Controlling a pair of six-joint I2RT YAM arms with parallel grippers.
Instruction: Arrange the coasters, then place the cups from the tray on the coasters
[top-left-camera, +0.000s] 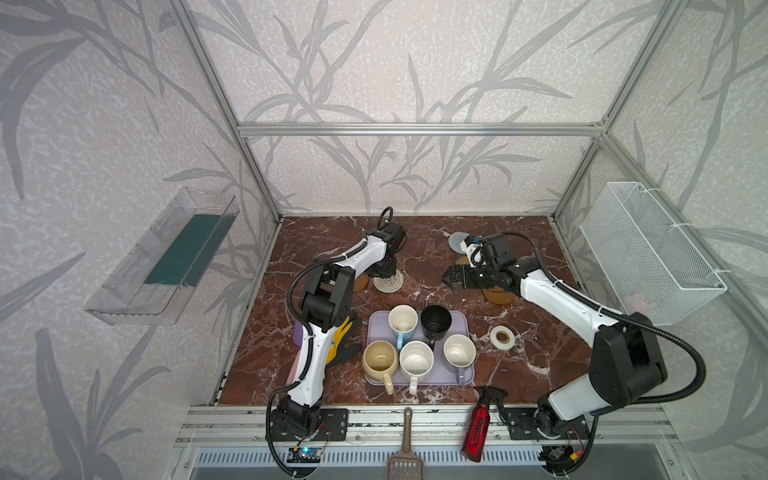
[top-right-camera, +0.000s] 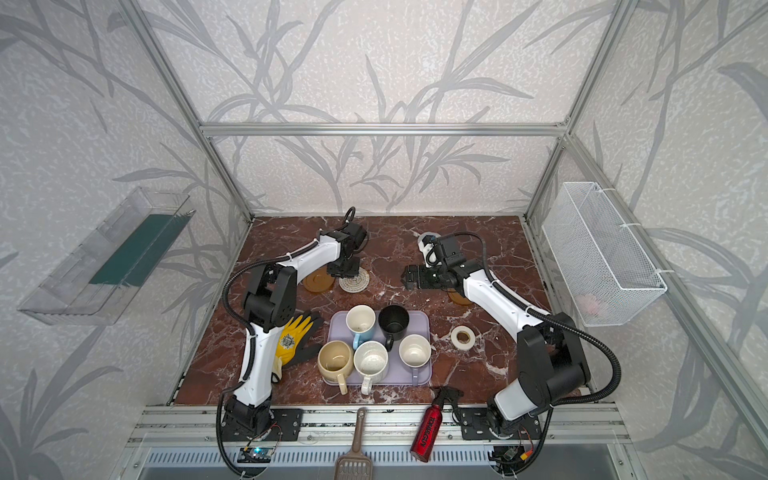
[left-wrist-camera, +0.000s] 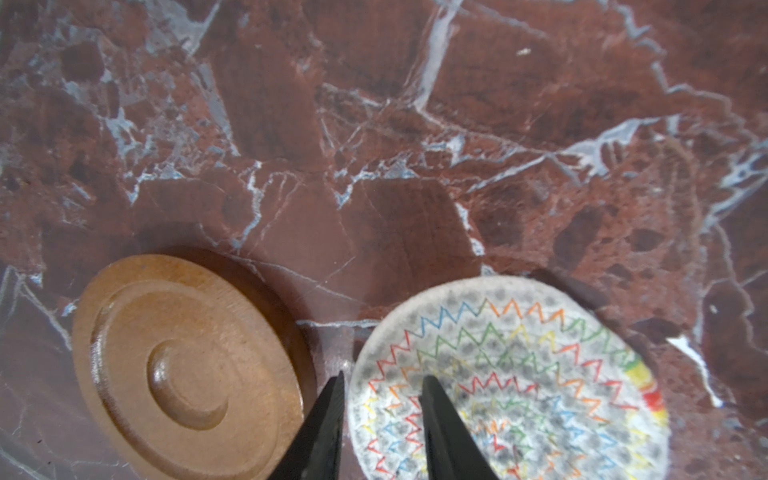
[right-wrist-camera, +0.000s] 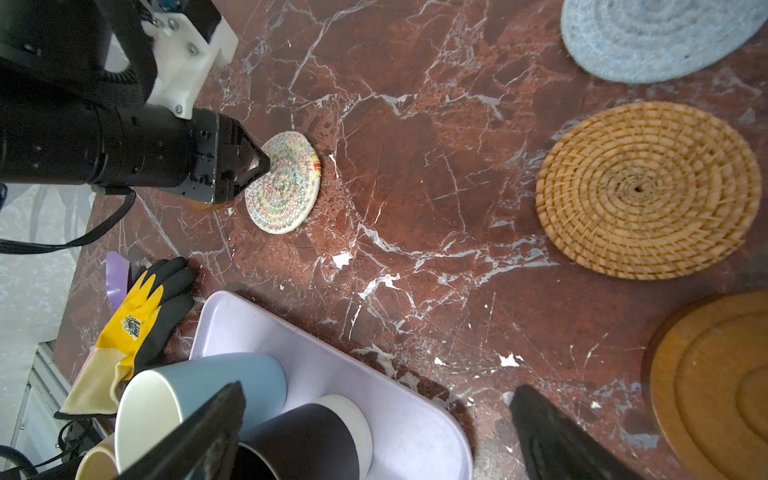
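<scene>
The left tool (left-wrist-camera: 382, 376) is down at the cream woven coaster (left-wrist-camera: 519, 374), just left of the middle of the marble worktop (left-wrist-camera: 374, 124). Wrist cam: its black fingers (left-wrist-camera: 328, 419) stand only narrowly apart, one over the weave, the other just off the edge, so the rim sits between them. Pinching or just straddling? Just straddling, as the gap between the tips is far wider than the coaster is thick. Just beside it, not touching, lies an amber wooden coaster (left-wrist-camera: 187, 365); in both top views the left arm covers part of it.

Over to the right tool (right-wrist-camera: 378, 388): fingers spread wide, nothing between them, hovering behind the lavender tray (top-left-camera: 461, 320). Its wrist cam gets the rattan coaster (right-wrist-camera: 648, 189) whole, but the grey-blue woven coaster (right-wrist-camera: 648, 37) and the second amber coaster (right-wrist-camera: 715, 386) are both cropped by the frame. In a top view the rattan one (top-left-camera: 462, 262) is only a sliver behind the tool's body, the grey-blue one (top-left-camera: 456, 240) is half hidden by the wrist cam, and the second amber one (top-left-camera: 496, 298) pokes out from under the right forearm.

All five mugs are upright on the tray. Back row: light blue mug (top-left-camera: 402, 322), black mug (top-left-camera: 436, 322). Front row: cream-yellow mug (top-left-camera: 380, 359), speckled white mug (top-left-camera: 416, 359), lavender-grey mug (top-left-camera: 459, 351). From above the last shows mostly its white inside.

A white tape roll (top-left-camera: 502, 336) lies right of the tray, apart from it. A yellow-black glove (top-right-camera: 295, 336) lies left of the tray, partly under the left arm.
</scene>
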